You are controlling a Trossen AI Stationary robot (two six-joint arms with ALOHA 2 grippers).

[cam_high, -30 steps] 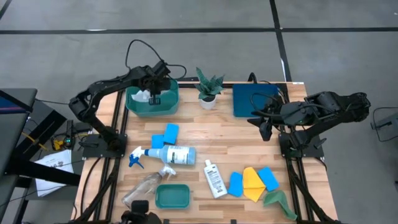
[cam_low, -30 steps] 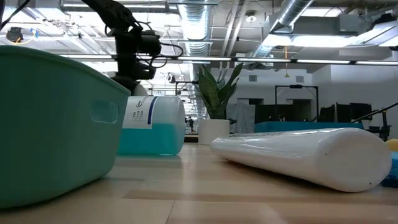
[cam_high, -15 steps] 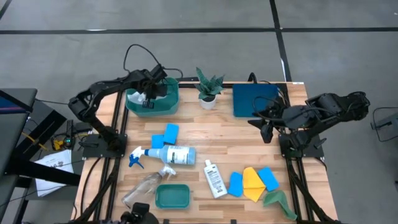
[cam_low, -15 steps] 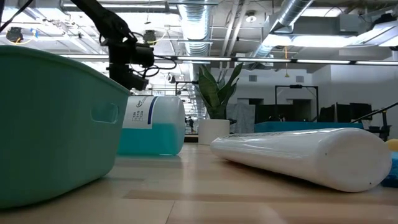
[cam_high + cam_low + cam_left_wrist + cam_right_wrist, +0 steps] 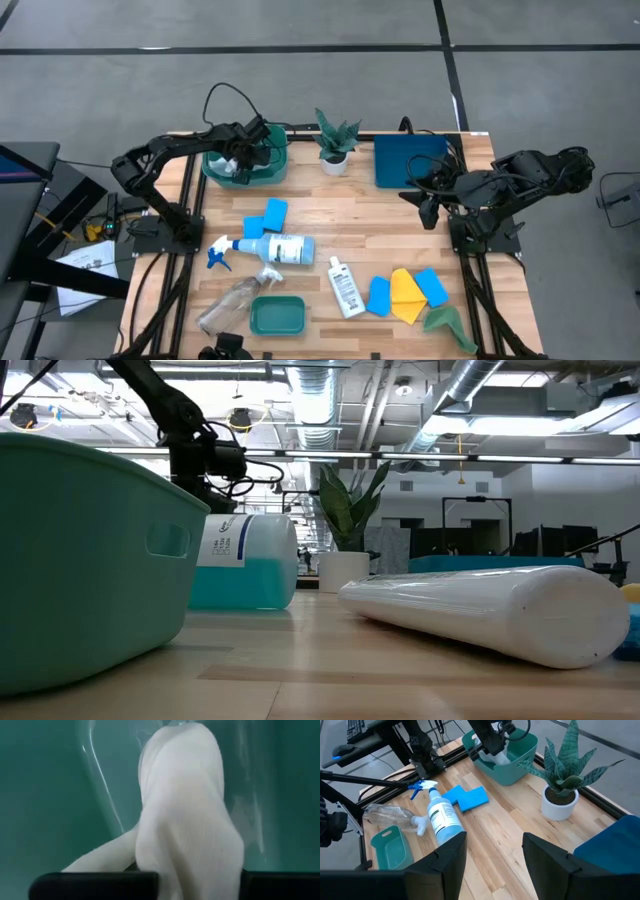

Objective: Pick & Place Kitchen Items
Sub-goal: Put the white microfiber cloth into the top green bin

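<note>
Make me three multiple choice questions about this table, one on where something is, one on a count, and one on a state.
1. Where is the left end effector?
A. In the far green tub
B. Over the dark blue tray
C. Beside the yellow cloth

2. How many blue sponges lie on the table?
A. Two
B. Four
C. Six

3. How is the right end effector?
A. Shut on a bottle
B. Open and empty
C. Shut on a sponge

Answers:
1. A, the high view shows it down in that tub at the white cloth.
2. B, two near the white spray bottle, two by the yellow cloth.
3. B, its wrist view shows spread fingers holding nothing.
</note>
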